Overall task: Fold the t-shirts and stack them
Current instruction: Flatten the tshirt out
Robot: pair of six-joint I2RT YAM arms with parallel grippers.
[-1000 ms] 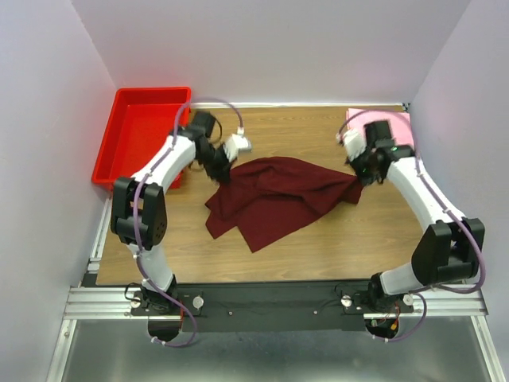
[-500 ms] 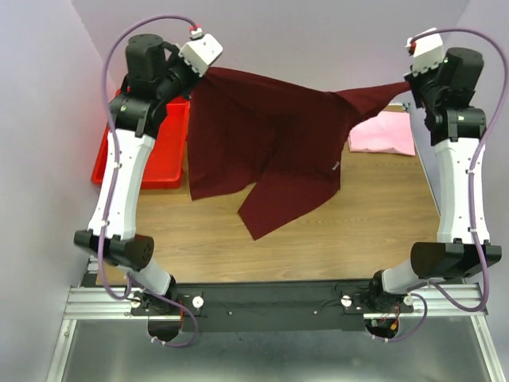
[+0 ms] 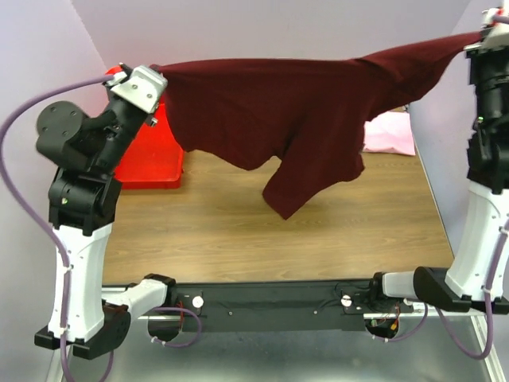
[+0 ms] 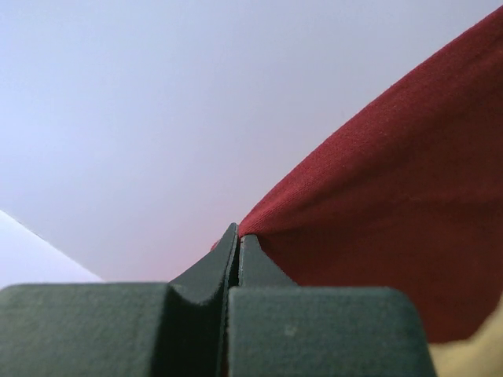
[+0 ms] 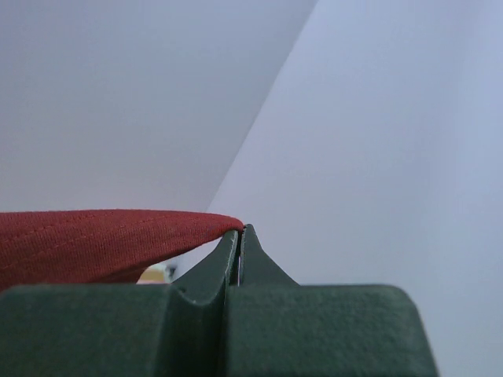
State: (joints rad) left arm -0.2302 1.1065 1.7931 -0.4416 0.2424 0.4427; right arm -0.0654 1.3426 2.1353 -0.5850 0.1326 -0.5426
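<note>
The dark maroon t-shirt (image 3: 294,111) hangs stretched high above the table between both arms, its lower part drooping in the middle. My left gripper (image 3: 155,70) is shut on its left edge; in the left wrist view (image 4: 238,236) the cloth (image 4: 393,228) runs off to the right from the closed fingertips. My right gripper (image 3: 481,33) is shut on its right edge at the top right; in the right wrist view (image 5: 240,230) the cloth (image 5: 102,239) runs left. The light pink t-shirt (image 3: 391,134) lies folded at the table's back right, partly hidden by the maroon one.
A bright red plastic bin (image 3: 155,151) stands at the table's back left, behind my left arm. The wooden tabletop (image 3: 238,231) lies below the hanging shirt. Lilac walls close in the back and both sides.
Both arms have risen and spread further, lifting the maroon t-shirt from the table into a wide stretched span high in the air.
</note>
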